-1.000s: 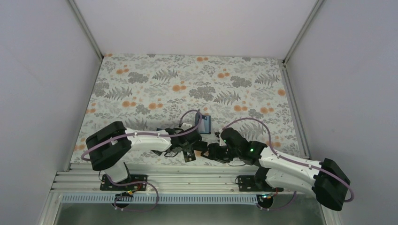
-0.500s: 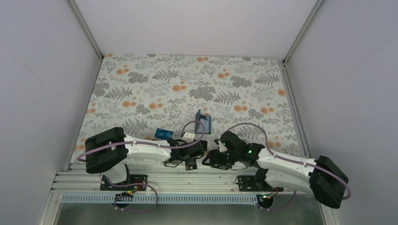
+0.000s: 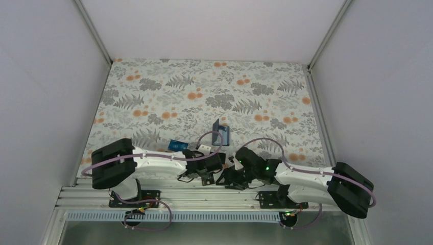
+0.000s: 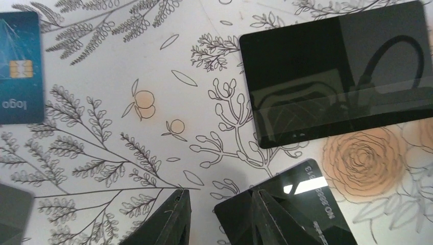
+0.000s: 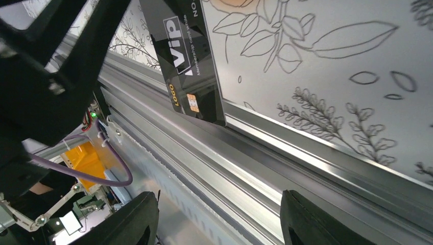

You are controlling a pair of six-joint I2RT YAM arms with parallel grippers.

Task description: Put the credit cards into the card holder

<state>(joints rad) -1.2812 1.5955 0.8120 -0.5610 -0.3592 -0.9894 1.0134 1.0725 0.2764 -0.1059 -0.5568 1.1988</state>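
The card holder stands half open on the floral cloth, beyond both grippers. A teal-blue credit card lies flat left of it. In the left wrist view a plain black card lies flat and a black card with light lettering lies nearer. My left gripper is open just above the cloth, its right finger over that lettered card's corner, nothing clamped. My right gripper is open wide over the metal rail. A black VIP card juts over the table edge ahead of it.
Aluminium rails run along the near table edge under the right gripper. A dark grey corner shows at the lower left of the left wrist view. White walls close in the table on three sides.
Both arms have drawn back toward the near edge, uncovering the teal-blue card. The right gripper has opened wider and come down over the rail.
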